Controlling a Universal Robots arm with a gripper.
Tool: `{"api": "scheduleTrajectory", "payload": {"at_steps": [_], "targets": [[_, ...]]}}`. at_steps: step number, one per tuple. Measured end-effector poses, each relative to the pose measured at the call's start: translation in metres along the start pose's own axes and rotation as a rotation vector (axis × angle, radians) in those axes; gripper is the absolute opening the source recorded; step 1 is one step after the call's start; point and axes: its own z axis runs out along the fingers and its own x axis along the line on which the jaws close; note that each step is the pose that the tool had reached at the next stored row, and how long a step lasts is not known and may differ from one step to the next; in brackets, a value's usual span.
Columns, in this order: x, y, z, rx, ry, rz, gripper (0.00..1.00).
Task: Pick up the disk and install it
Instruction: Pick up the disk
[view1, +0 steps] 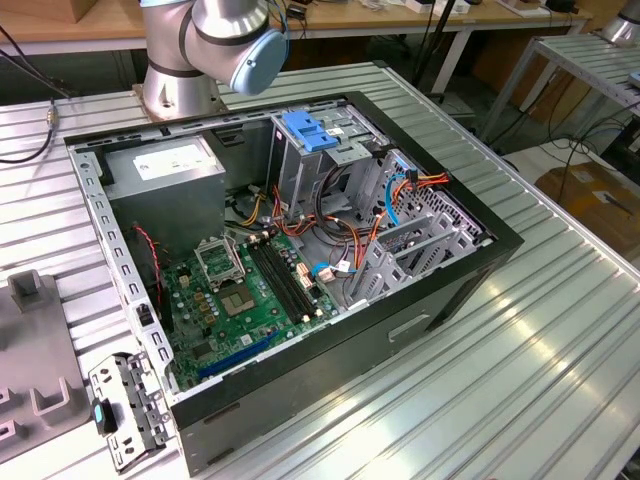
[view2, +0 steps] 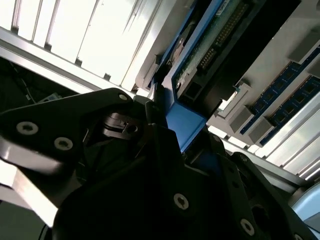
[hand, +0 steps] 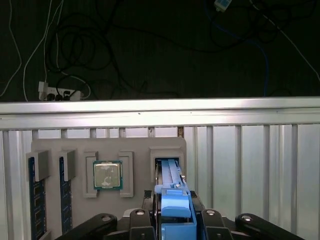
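Note:
The disk (hand: 170, 175) stands on edge in a slot of a grey holder block (hand: 167, 152), its bright blue carrier rail facing the camera in the first wrist view. My gripper (hand: 176, 217) straddles that rail, with dark fingers (hand: 152, 220) pressed against both of its sides. In the second wrist view the disk (view2: 210, 47) shows its green circuit board and blue carrier edge, and the gripper (view2: 172, 127) closes on the blue tab. The open computer case (view1: 430, 300) lies on the table in the exterior view, where the arm's base (view1: 180, 70) stands behind it.
The holder block also carries a processor (hand: 107, 175) and two memory sticks (hand: 32, 200). Inside the case are a green motherboard (view1: 245, 290), a grey power supply (view1: 165, 170), a drive cage with a blue latch plate (view1: 305, 130) and loose cables (view1: 400, 190). Ribbed metal table (view1: 540, 360) surrounds it.

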Motion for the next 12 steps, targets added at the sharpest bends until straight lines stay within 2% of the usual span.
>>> {"api": "scheduleTrajectory", "payload": {"at_steps": [12], "targets": [[0.0001,0.0023,-0.0001,-0.0001,0.0,0.0,0.37]]}}
